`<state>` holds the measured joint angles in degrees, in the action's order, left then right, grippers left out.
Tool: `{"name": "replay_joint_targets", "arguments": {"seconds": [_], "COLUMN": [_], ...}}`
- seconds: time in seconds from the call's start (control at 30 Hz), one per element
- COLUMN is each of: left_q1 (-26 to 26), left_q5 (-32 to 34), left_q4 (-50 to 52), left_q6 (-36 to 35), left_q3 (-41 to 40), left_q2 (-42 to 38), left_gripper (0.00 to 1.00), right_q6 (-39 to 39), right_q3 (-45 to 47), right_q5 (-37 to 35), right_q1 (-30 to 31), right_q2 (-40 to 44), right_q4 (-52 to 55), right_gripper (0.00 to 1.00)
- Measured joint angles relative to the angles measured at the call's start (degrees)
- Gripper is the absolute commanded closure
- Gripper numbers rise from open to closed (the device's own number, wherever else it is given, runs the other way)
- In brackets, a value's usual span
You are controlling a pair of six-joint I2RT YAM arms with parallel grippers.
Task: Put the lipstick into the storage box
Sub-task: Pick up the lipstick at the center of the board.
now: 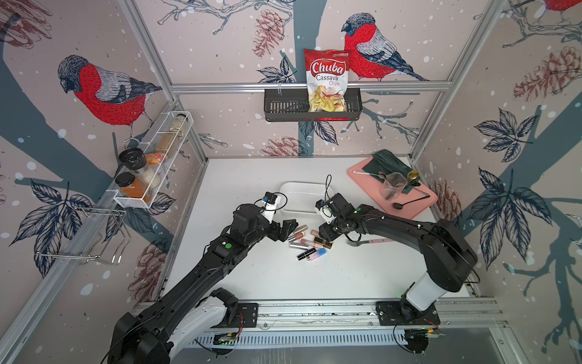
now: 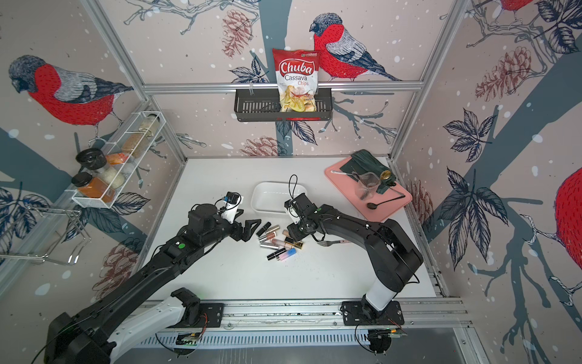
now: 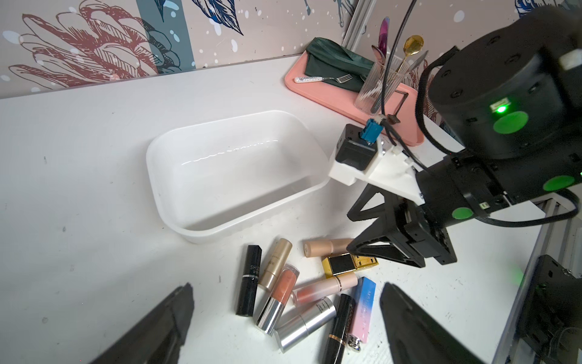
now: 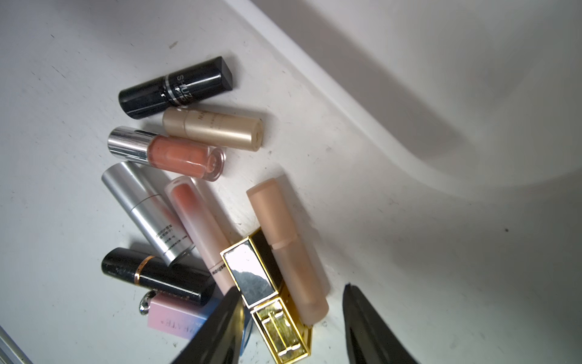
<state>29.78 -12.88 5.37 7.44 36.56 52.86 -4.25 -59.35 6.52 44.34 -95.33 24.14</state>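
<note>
Lipsticks [image 1: 310, 242] sit piled on the table [image 1: 252, 277] mid-frame, below the white storage box [image 1: 302, 198]. We see left end effector [image 3: 286, 286] spread wide, right end effector [image 4: 290, 286] parted around gold tube [image 4: 248, 271] and peach tube [image 4: 283, 239].

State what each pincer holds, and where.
Nothing held: left pincer open near the lipsticks; right pincer open, straddling the gold lipstick and beige tube, unclamped.

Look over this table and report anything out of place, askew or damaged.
A pink-handled fork lies loose on the table beside the right arm, apart from the pink tray holding the other cutlery. The lipsticks lie jumbled beside the empty storage box. Nothing looks spilled or broken.
</note>
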Motion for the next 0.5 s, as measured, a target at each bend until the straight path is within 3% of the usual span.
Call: {"name": "replay_joint_targets", "arguments": {"seconds": [0.5], "left_q1": [0.0], "left_q5": [0.6], "left_q4": [0.0], "left_q6": [0.0], "left_q3": [0.0], "left_q2": [-0.5], "left_gripper": [0.04], "right_q6": [1.1], "right_q3": [-1.7], "right_q5": [-1.7], "right_q1": [0.0], "right_q2": [-5.0], "right_q4": [0.0], "right_gripper": [0.48]}}
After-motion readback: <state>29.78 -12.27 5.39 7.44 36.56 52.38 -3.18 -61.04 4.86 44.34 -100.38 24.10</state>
